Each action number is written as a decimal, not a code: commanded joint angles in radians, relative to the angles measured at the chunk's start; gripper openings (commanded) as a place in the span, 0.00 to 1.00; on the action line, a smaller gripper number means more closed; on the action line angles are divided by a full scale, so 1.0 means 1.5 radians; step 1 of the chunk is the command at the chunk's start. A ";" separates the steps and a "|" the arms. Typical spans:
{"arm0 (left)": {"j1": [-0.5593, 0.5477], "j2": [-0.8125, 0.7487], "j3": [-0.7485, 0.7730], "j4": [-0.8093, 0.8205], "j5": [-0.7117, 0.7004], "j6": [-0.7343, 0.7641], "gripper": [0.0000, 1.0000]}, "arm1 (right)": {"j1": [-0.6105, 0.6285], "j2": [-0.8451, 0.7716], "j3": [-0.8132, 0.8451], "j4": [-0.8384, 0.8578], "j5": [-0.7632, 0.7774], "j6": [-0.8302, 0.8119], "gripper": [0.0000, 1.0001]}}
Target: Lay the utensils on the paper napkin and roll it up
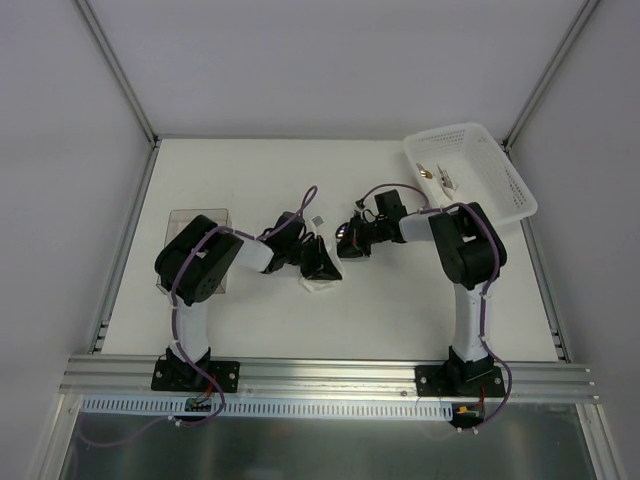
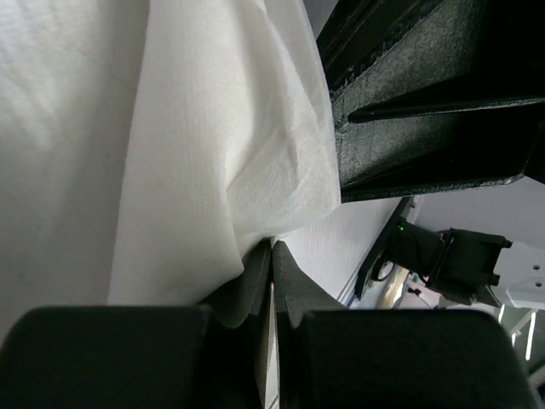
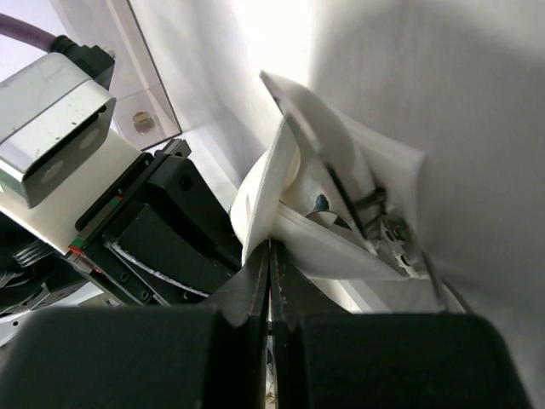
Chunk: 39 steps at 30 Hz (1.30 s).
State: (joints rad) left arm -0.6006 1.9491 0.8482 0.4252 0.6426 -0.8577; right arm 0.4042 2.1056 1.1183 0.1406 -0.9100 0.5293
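Tightly, left hand and right hand pinch the paper napkin

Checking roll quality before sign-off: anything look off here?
Yes. The paper napkin is a loose, crumpled fold, not a tight roll, and the utensils show at its open end. The white basket sits askew at the table's far right corner.
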 commanded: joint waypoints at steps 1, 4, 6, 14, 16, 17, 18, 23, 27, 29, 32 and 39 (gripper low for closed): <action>-0.021 0.072 -0.042 -0.054 -0.016 0.002 0.00 | -0.013 -0.003 -0.006 -0.200 0.092 -0.096 0.00; -0.013 0.087 -0.048 -0.049 -0.012 -0.005 0.00 | -0.026 -0.037 0.005 -0.271 0.096 -0.158 0.01; -0.007 0.093 -0.054 -0.045 -0.009 -0.006 0.00 | -0.033 -0.050 0.013 -0.318 0.092 -0.186 0.02; -0.001 0.111 -0.053 -0.046 -0.006 -0.003 0.00 | -0.067 -0.105 0.066 -0.425 0.051 -0.296 0.02; -0.001 0.111 -0.052 -0.048 -0.006 0.001 0.00 | -0.068 -0.125 0.065 -0.420 0.046 -0.305 0.01; -0.002 0.112 -0.053 -0.048 -0.006 0.003 0.00 | -0.066 -0.136 0.062 -0.400 0.039 -0.301 0.01; -0.003 0.112 -0.053 -0.049 -0.004 0.006 0.00 | -0.065 -0.152 0.061 -0.388 0.034 -0.286 0.01; -0.002 0.108 -0.052 -0.065 -0.008 0.023 0.00 | -0.046 -0.173 0.067 -0.301 0.026 -0.222 0.02; -0.003 0.106 -0.050 -0.074 -0.011 0.029 0.00 | -0.023 -0.169 0.071 -0.255 0.044 -0.179 0.03; -0.003 0.103 -0.048 -0.077 -0.014 0.032 0.00 | -0.010 -0.162 0.070 -0.235 0.062 -0.163 0.03; -0.004 0.094 -0.047 -0.085 -0.020 0.036 0.00 | 0.002 -0.140 0.069 -0.213 0.077 -0.138 0.03; -0.004 0.081 -0.043 -0.102 -0.030 0.044 0.00 | 0.009 -0.084 0.076 -0.185 0.101 -0.113 0.02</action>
State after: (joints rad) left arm -0.5961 2.0026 0.8410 0.5137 0.7284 -0.8742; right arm 0.4122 1.9388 1.2034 -0.1791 -0.7906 0.3241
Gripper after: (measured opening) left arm 0.006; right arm 0.029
